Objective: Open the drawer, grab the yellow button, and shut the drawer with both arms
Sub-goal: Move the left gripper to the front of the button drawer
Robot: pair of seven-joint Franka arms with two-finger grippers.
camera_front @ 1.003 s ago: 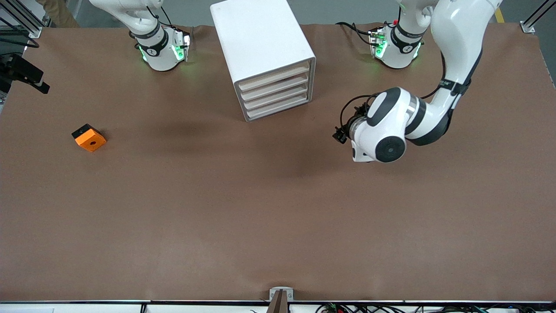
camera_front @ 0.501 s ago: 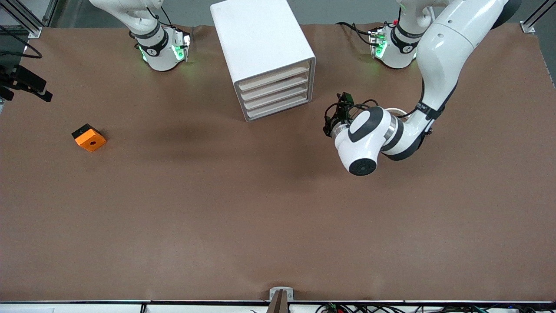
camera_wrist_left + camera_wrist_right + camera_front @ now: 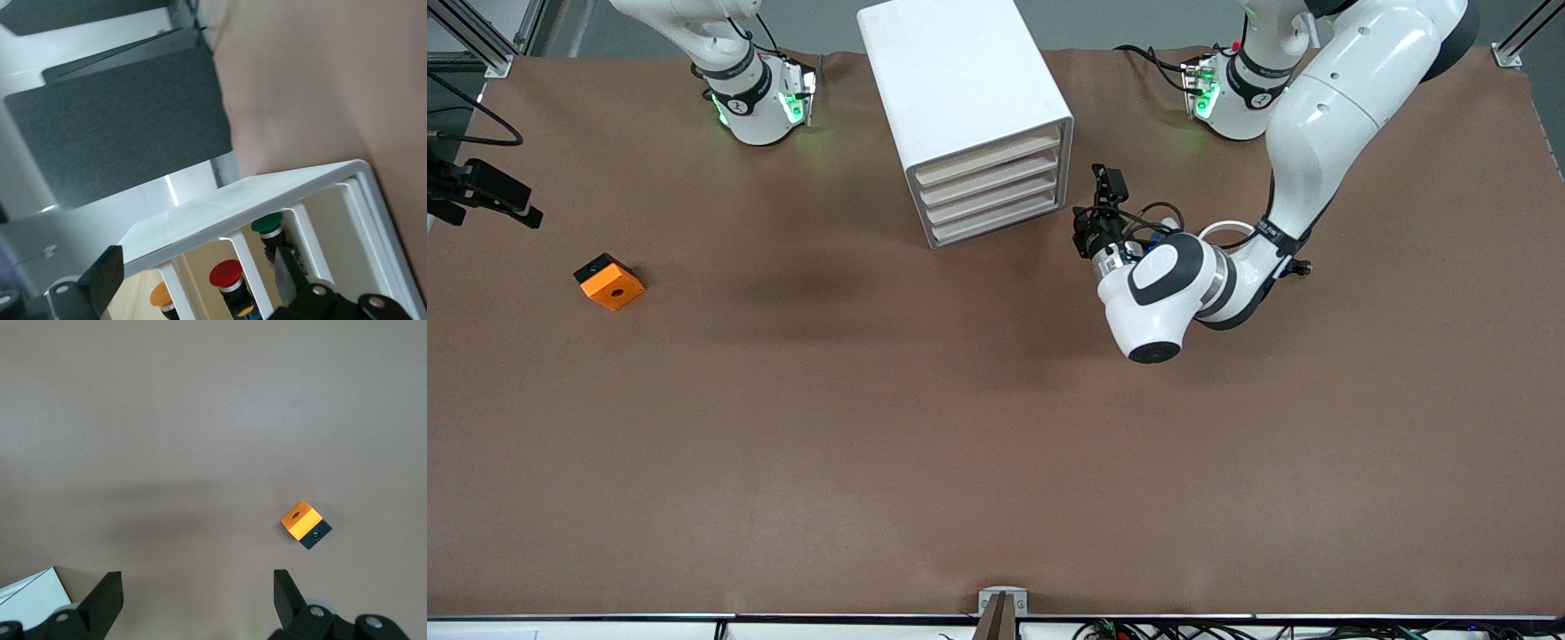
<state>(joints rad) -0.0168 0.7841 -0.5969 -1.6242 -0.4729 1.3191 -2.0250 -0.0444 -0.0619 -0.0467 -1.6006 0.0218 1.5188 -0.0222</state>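
Left claw (image 3: 1107,191) open, at 4 o'clock of the cabinet (image 3: 951,80), off line with the shut drawer (image 3: 989,151); button (image 3: 162,293) inside. Risk: it catches a lower drawer or shoves the cabinet. Right claw (image 3: 198,593) open, waiting over the table (image 3: 996,444), 10 o'clock of the orange block (image 3: 609,282).

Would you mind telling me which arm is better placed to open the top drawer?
Left, probably: the left gripper, fingers open, hangs beside the cabinet near the shut drawer; the right gripper is over bare table.

Top beige-fronted drawer (image 3: 990,157) sits shut in its white cabinet (image 3: 960,89).
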